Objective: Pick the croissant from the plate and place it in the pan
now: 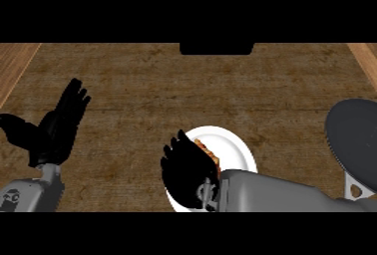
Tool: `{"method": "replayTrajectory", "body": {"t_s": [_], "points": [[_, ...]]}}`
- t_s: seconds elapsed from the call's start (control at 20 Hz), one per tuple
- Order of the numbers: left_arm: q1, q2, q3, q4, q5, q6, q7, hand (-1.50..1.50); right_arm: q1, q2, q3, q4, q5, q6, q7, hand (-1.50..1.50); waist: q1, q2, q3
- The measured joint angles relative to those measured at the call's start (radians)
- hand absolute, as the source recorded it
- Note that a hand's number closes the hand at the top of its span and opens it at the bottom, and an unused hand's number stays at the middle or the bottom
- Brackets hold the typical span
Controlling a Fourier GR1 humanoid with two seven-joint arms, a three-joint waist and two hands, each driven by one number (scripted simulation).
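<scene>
A white plate [234, 147] lies on the wooden counter, low in the middle of the head view. On it only a thin brown strip of the croissant [211, 152] shows, beside my right hand [185, 167]. That hand covers the plate's left half, its fingers bent down over the croissant; whether they grip it is hidden. The dark grey pan [355, 134] lies at the right edge, its handle [358, 188] pointing toward me. My left hand [59, 127] rests open at the left, fingers straight and pointing away.
A black object [216, 48] sits at the counter's far edge in the middle. Lighter wooden strips [16, 64] run along the counter's left and right sides. Bare counter lies between the plate and the pan.
</scene>
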Motion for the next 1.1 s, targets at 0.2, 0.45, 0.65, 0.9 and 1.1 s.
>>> {"method": "replayTrajectory", "body": {"t_s": [0.2,0.45,0.65,0.9,1.1], "points": [[-0.002,-0.002,0.022,0.002,-0.005,-0.019,0.005,0.0,0.044,0.042,0.003,-0.005,0.07,0.003,-0.002,-1.5,0.002,0.001,0.0],[0.006,-0.017,0.028,-0.033,-0.02,-0.021,0.032,0.0,0.091,0.11,0.013,0.033,0.147,0.01,0.001,-1.5,0.004,0.001,0.0],[0.021,-0.033,0.03,-0.034,-0.032,-0.032,0.025,0.0,0.109,0.13,0.018,0.074,0.211,0.013,-0.001,-1.5,0.004,0.001,0.0],[0.002,-0.051,0.041,-0.016,-0.053,-0.032,0.024,0.0,0.126,0.146,0.029,0.152,0.299,-0.027,-0.036,-1.5,0.004,0.002,0.0],[-0.019,-0.048,0.065,-0.004,-0.049,-0.054,0.041,0.0,0.137,0.156,0.015,0.208,0.35,-0.061,-0.091,-1.5,0.004,0.003,0.0]]}}
